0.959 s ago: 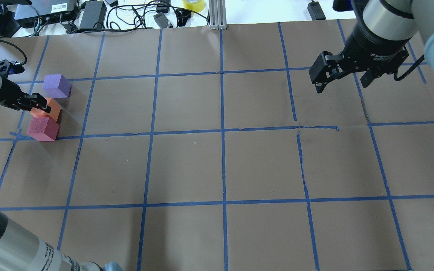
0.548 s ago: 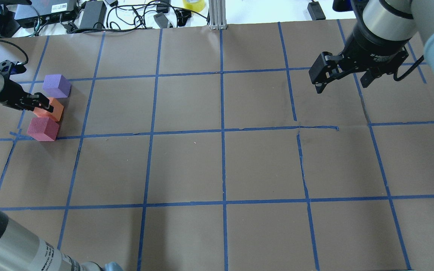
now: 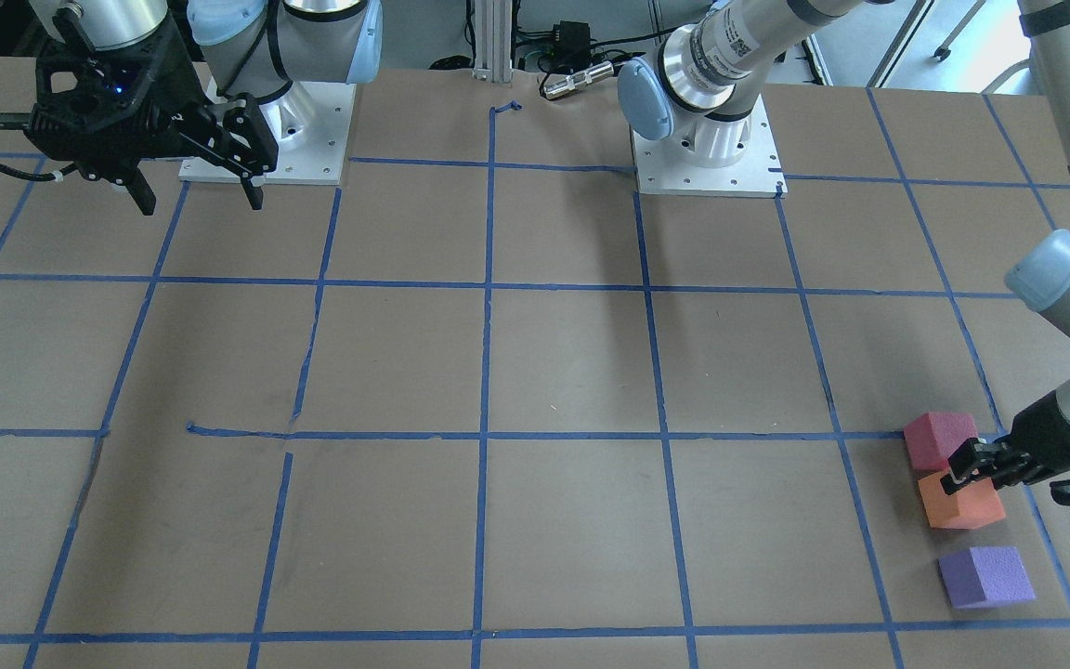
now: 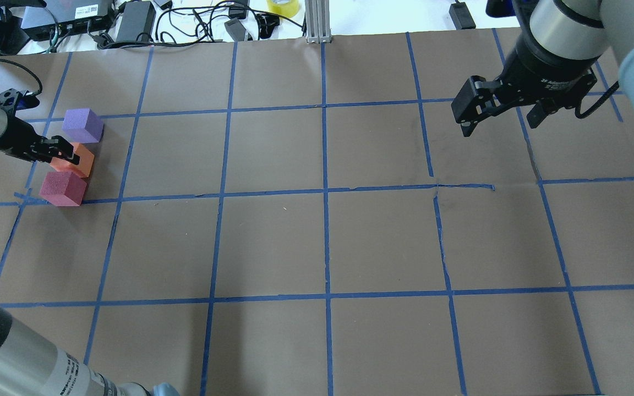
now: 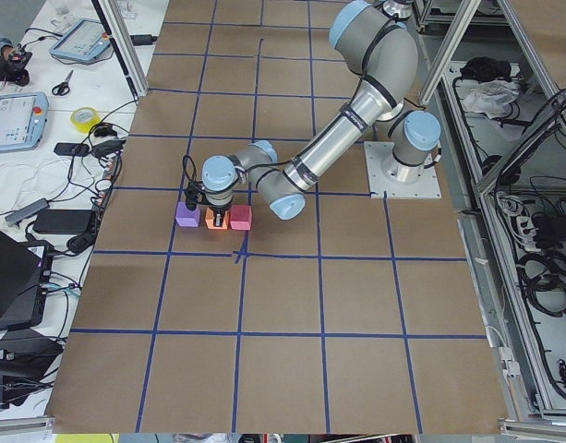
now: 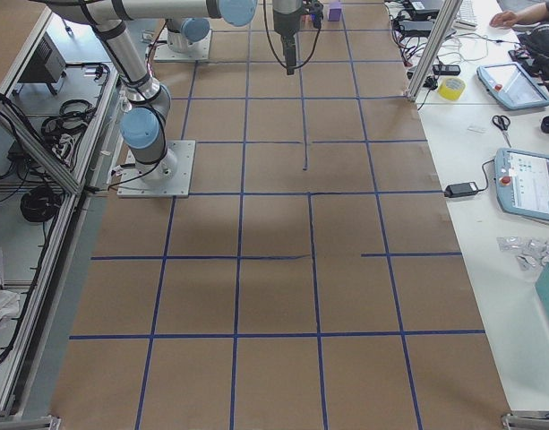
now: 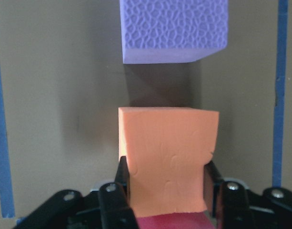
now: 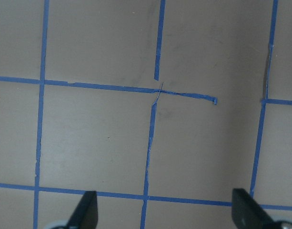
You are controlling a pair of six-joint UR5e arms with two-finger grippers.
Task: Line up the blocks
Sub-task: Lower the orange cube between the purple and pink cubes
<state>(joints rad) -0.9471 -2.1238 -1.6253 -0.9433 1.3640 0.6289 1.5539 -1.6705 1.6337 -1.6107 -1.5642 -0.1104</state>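
Observation:
Three foam blocks sit at the table's left end. The orange block (image 4: 78,161) (image 3: 967,506) (image 7: 167,157) is between the purple block (image 4: 82,125) (image 3: 985,576) (image 7: 174,31) and the red-pink block (image 4: 63,188) (image 3: 939,439) (image 7: 174,222). My left gripper (image 4: 63,152) (image 3: 967,476) (image 7: 167,191) is shut on the orange block, with a finger on each side of it. The orange block is close against the red-pink one, with a gap to the purple one. My right gripper (image 4: 497,125) (image 3: 201,200) (image 8: 167,214) is open and empty, high over the far right of the table.
The table is brown paper with a blue tape grid (image 4: 325,192). Cables, power bricks and a yellow tape roll (image 4: 283,6) lie past the far edge. An aluminium post (image 4: 317,22) stands at the far middle. The arm bases (image 3: 707,158) are bolted at the robot's side.
My left gripper and the orange block have shifted slightly to the right, more in line with the other two blocks. The right arm has hardly moved.

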